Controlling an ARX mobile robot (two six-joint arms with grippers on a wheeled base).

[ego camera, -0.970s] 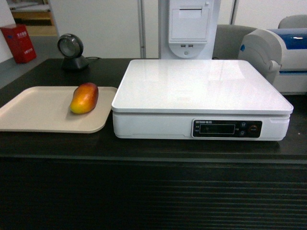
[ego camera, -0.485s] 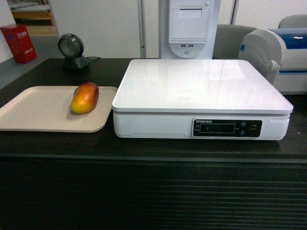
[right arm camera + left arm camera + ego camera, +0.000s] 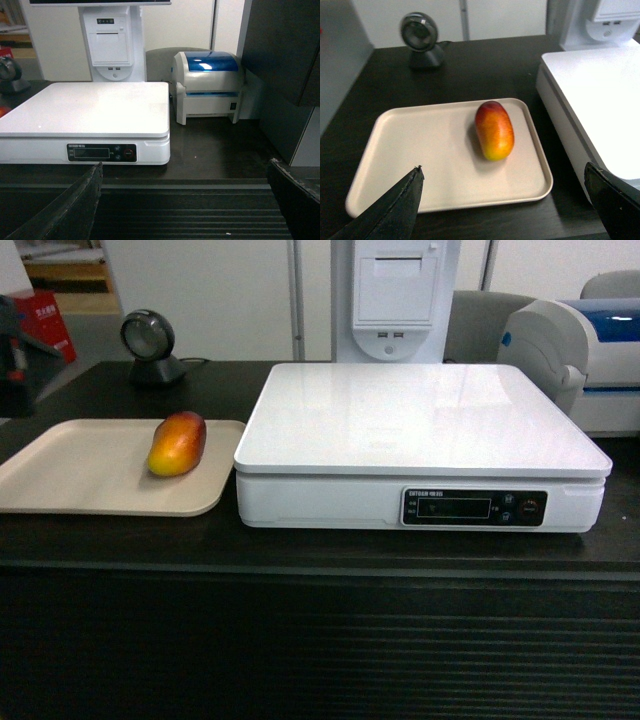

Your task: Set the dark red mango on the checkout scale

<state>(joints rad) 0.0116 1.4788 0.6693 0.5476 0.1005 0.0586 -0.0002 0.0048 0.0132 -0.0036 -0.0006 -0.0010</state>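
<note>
The mango (image 3: 177,443), red-orange fading to yellow, lies on the right part of a beige tray (image 3: 70,480) on the black checkout (image 3: 320,640). The white scale (image 3: 420,420) stands just right of the tray, its platform bare. In the left wrist view the mango (image 3: 494,130) lies lengthwise ahead of my left gripper (image 3: 503,167), which is open above the tray's near edge and holds nothing. Part of the left arm (image 3: 15,365) shows at the head view's left edge. My right gripper (image 3: 185,163) is open and holds nothing, in front of the counter's ribbed front (image 3: 185,215), with the scale (image 3: 85,107) ahead to the left.
A round black barcode scanner (image 3: 148,340) stands behind the tray. A white receipt printer on a post (image 3: 395,290) rises behind the scale. A white and blue label printer (image 3: 570,340) sits at the back right. A red box (image 3: 45,320) is far left.
A dark part of my left arm has come into the head view at the left edge. The mango, tray and scale have not moved.
</note>
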